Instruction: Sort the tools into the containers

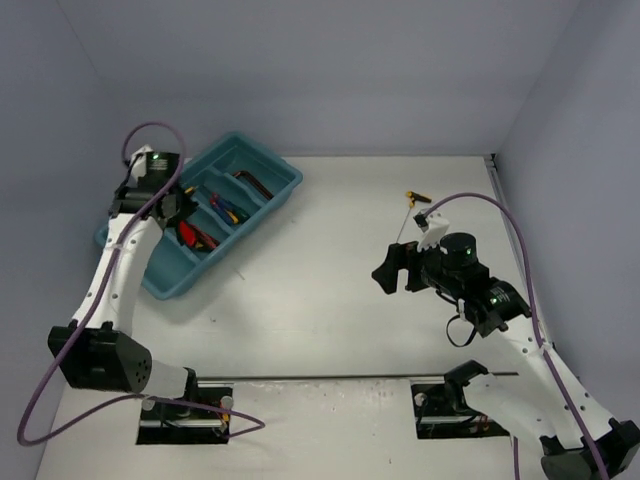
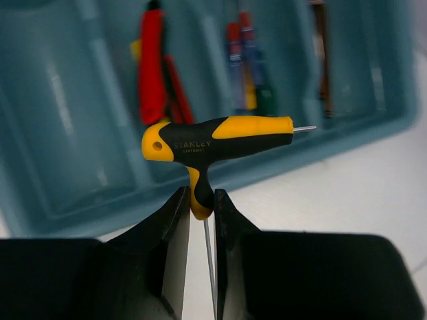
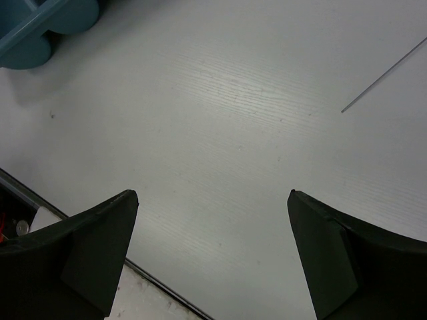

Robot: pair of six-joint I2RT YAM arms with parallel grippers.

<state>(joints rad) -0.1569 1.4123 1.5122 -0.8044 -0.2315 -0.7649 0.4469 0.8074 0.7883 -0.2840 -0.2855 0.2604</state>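
My left gripper (image 2: 200, 201) is shut on the stem of a yellow-black T-handle driver (image 2: 220, 137) and holds it above the teal tray (image 2: 73, 133). In the top view the left gripper (image 1: 178, 207) hangs over the tray's (image 1: 166, 272) left side. The compartments hold red utility knives (image 2: 152, 67), screwdrivers (image 2: 243, 60) and dark hex keys (image 1: 255, 183). A second yellow-black T-handle driver (image 1: 414, 199) lies on the table at the right. My right gripper (image 1: 395, 268) is open and empty, just below it and above bare table (image 3: 212, 197).
The thin metal shaft (image 3: 383, 77) of the loose driver shows at the right wrist view's upper right. A tray corner (image 3: 30, 37) shows at its upper left. The near table edge with a dark seam (image 3: 160, 287) runs below the right fingers. Blue walls enclose the table.
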